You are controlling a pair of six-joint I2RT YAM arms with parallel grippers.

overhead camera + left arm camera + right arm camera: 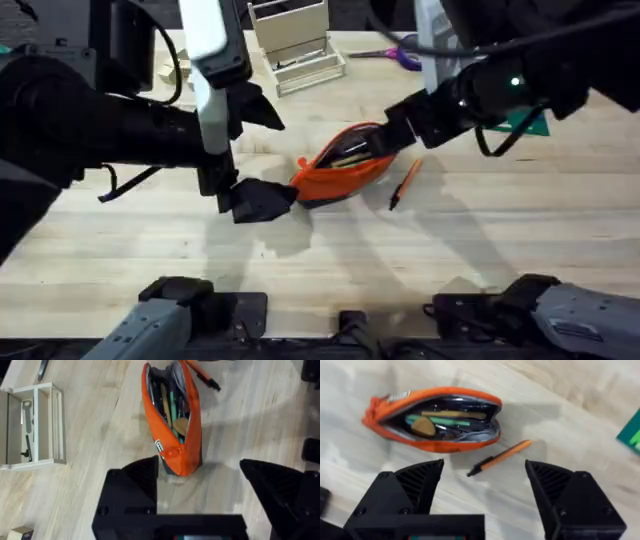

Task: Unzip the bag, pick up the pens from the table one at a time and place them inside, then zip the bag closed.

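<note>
Bag [340, 165]: orange pouch, mid-desk [300, 270], zipper open, mouth gaping; green and wooden items lie inside. Long axis runs left-near to right-far in the overhead view; closed end with pull tab [161, 446] points toward the left gripper.

Pen [404, 184]: orange stick, black tip, flat on the desk just beside the bag's right flank, apart from it. Long axis at an angle to the bag's, black tip toward the near edge.

Left gripper [262, 200]: high above the bag's closed end, fingers [132, 485] apart, nothing held.

Right gripper [484, 477]: above the pen and the bag's far end, fingers apart, nothing held.

Other: white rack [295, 45] and purple scissors [395, 52] at the far edge.

Risks, judged:
- Slim pen flat on wood; fingers closing off-centre may roll it or slip off.
- Descent so near the bag may snag the rim and drag the pouch.
- Bag is soft and unheld; its mouth may sag shut on insertion, leaving the pen across the rim.
</note>
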